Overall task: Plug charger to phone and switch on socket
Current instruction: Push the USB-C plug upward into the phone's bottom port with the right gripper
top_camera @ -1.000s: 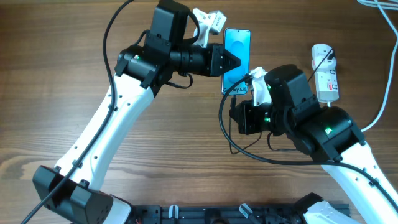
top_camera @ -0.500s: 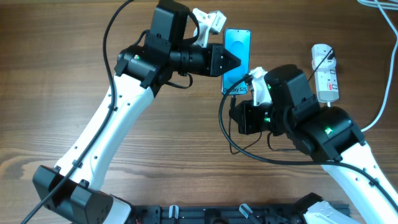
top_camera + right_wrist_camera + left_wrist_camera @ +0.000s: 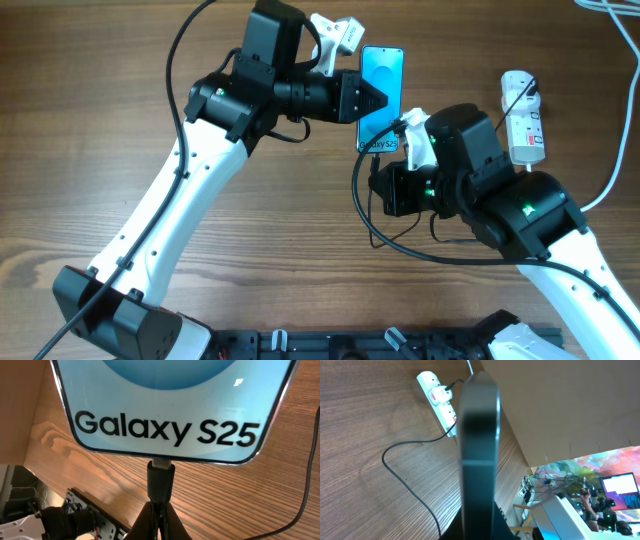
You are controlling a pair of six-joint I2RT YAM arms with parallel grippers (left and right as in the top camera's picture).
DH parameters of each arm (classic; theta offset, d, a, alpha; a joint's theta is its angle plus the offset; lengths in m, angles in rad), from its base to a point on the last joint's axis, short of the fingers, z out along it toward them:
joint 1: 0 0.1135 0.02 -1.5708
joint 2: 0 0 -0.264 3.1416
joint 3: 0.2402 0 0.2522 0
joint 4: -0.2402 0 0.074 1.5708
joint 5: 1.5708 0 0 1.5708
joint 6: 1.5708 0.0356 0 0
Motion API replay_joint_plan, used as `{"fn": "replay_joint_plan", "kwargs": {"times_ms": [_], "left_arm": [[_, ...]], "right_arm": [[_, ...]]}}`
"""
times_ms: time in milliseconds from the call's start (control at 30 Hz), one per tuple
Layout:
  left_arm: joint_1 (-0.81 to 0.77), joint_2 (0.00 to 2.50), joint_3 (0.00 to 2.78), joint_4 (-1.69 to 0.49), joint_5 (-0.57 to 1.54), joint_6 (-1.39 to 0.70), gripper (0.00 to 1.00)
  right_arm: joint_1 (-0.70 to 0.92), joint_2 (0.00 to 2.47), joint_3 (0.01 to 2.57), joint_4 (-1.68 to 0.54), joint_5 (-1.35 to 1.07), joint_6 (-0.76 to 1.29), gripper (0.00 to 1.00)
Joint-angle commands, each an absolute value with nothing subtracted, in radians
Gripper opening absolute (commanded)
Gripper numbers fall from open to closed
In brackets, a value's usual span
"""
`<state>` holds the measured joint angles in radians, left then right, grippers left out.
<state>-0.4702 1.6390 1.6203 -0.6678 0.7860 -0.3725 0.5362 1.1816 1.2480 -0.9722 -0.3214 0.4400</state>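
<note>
Wood table (image 3: pixel 300 220), overhead: brown boards, both arms meeting at the upper middle.
Phone (image 3: pixel 383 72), overhead: cyan screen up, long axis running top to bottom of the picture, black lettering at the lower end, pointing at the right arm.
Left gripper (image 3: pixel 374 99), overhead: in from the left across the phone's middle, one black finger lying over the screen, pinching the phone.
Right gripper (image 3: pixel 381 163), overhead: just below the lettered end, largely under its own wrist; from up here I cannot tell how the fingers stand.
Charger (image 3: pixel 354 195), overhead: thin black cable dropping from the phone's lower end and looping under the right arm.
Socket (image 3: pixel 525 118), overhead: white strip right of the phone, apart from it, roughly parallel, thick white cord (image 3: pixel 610 178) trailing off right.
Phone (image 3: pixel 479 455), left wrist: edge-on, a dark upright band dead centre, running away from the camera; the fingers barely show.
Socket (image 3: pixel 439 397), left wrist: top left beyond the phone, a white plug head seated in it, the charger (image 3: pixel 405 480) curling away over the wood.
Phone (image 3: pixel 165 430), right wrist: lettered end fills the top, "Galaxy S25" upright, bottom edge facing the fingers.
Charger (image 3: pixel 160 480), right wrist: black plug tip upright, straight out of the right gripper (image 3: pixel 160 510), meeting the middle of the phone's bottom edge, a sliver of pale metal at the join.
Fingers (image 3: pixel 172 527), right wrist: pressed together on the tip's lower end, no gap showing.
</note>
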Motion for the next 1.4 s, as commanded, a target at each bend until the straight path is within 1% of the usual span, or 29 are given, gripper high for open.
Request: {"fn": "replay_joint_plan", "kwargs": {"times_ms": [0, 1367], "left_arm": [[-0.467, 1.631, 1.631, -0.656, 0.818, -0.375, 0.04], [-0.467, 1.631, 1.631, -0.669, 0.822, -0.381, 0.04]], "right_arm": [[0.540, 1.186, 1.262, -0.975, -0.337, 0.419, 0.04], [0.540, 1.186, 1.262, -0.955, -0.314, 0.422, 0.04]]}}
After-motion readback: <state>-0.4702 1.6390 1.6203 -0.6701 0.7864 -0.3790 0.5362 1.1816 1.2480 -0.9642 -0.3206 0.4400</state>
